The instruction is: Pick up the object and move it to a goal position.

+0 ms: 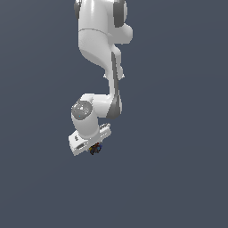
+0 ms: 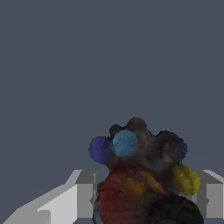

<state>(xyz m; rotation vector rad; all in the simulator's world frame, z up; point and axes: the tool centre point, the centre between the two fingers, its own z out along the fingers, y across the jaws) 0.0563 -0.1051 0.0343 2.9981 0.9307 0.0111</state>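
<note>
The object (image 1: 94, 149) is a tiny dark lump with red, yellow and blue specks, showing just under the white hand in the exterior view. In the wrist view the object (image 2: 142, 175) fills the space between the two grey-white fingers (image 2: 78, 197), which press against its sides. My gripper (image 1: 93, 148) is shut on the object. In the exterior view the arm reaches down from the top and its hand hides the fingers and most of the lump.
A plain, uniform grey-blue surface (image 1: 178, 133) lies all around the arm in both views. No other objects, containers or edges show.
</note>
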